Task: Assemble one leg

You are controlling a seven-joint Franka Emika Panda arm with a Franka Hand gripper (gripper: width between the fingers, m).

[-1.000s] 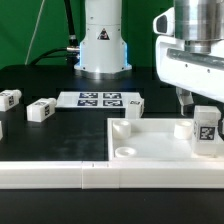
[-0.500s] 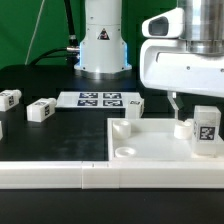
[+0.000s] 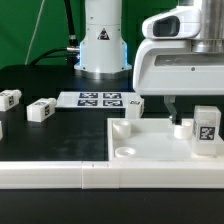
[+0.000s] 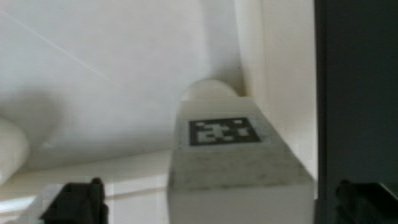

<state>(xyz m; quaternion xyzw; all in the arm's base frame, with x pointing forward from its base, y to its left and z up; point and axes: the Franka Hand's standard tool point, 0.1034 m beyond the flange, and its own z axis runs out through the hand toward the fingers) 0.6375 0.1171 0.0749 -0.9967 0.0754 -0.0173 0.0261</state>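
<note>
The leg stands upright at the panel's near-right corner, the gripper spread open just beside.

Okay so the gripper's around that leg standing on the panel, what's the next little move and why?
Probably close on the leg. In the wrist view the gripper is open with its fingertips either side of the upright leg, below its top. The leg stands on the panel, not yet grasped.

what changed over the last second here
The end effector turned in place over the panel. It holds nothing and took nothing up. The upright leg on the panel, the loose legs on the table and the marker board stayed put.
</note>
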